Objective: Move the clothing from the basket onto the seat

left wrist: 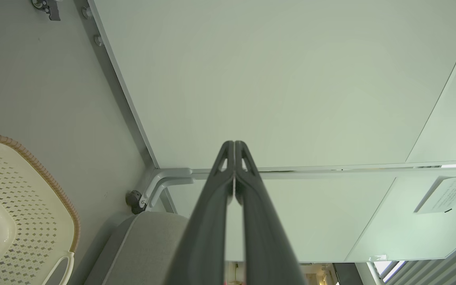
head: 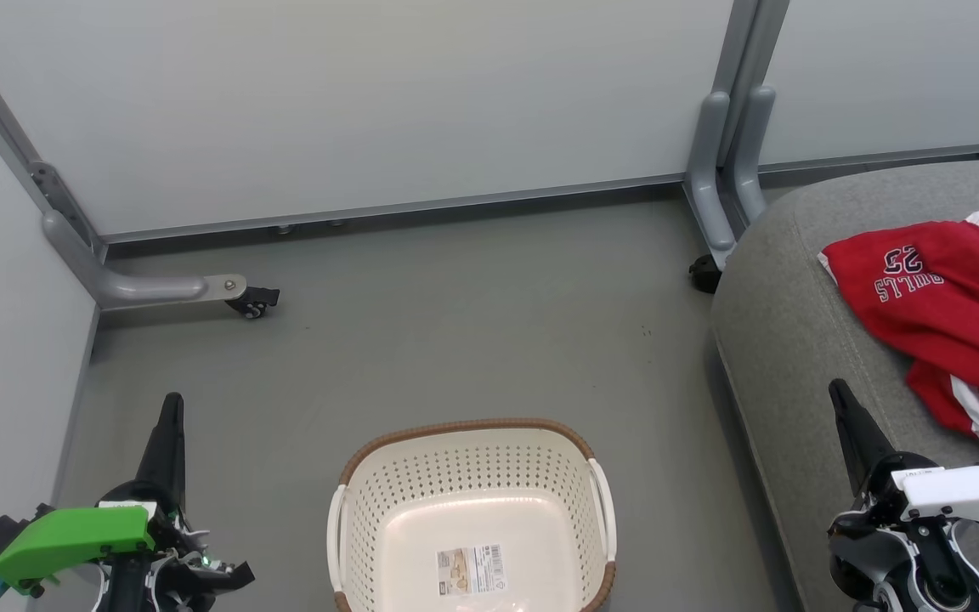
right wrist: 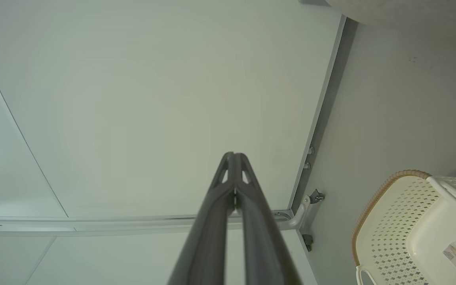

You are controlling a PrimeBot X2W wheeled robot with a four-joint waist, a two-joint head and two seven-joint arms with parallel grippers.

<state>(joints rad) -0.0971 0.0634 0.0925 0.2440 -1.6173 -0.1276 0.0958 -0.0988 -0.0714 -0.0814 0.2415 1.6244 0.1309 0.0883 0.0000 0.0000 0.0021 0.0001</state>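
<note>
A: Where is the red basketball clothing [head: 948, 314] with the white trim?
B: It lies crumpled on the large grey fabric-upholstered seat [head: 795, 357], at the right of the head view, and runs off the right edge. The print "23 BULLS" faces up and reads upside down from the head camera. White stripes show on the lower folds.
A: And the cream-white perforated plastic basket [head: 464, 423] with the brown woven-look rim?
B: It stands on the smooth grey floor [head: 455, 323], low in the middle of the head view. It is near the seat's edge but not touching it. Its pale bottom lies bare, with a paper label [head: 472, 568] stuck on it.
A: The left gripper [left wrist: 234, 144]?
B: In the left wrist view its 2 long dark fingers are pressed together tip to tip, pointing toward the white partition panel [head: 353, 102]. In the head view it sits at the lower left, left of the basket.
A: The right gripper [right wrist: 234, 155]?
B: The same, with its 2 fingers closed against each other. In the head view it is at the lower right, over the seat's front part, near the clothing but apart from it.
</note>
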